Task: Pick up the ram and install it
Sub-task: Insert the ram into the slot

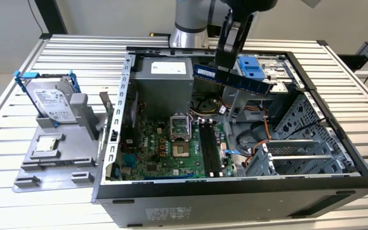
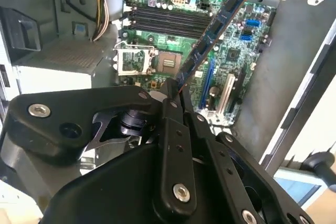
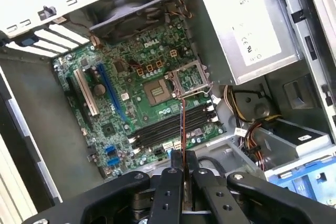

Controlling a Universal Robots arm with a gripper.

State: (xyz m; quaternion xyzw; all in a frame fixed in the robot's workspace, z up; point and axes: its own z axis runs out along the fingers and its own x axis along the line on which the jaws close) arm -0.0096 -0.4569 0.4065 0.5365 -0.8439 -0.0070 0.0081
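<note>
End effector [image 1: 222,64]: fingers closed to a narrow gap, clamped on the flat faces of the ram near its middle.
Ram [image 1: 238,80]: long, thin, blue-green circuit stick with a row of black chips. Held tilted in the air over the open computer case [image 1: 235,203], above the motherboard [image 1: 171,143] and apart from the black memory slots [image 1: 210,148].

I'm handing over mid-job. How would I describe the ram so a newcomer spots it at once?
Find the open computer case on the slatted table. Above its open side, the gripper holds the ram in the air. It is a thin, tilted blue-green stick with black chips, unlike the long black memory slots fixed to the motherboard underneath.
</note>
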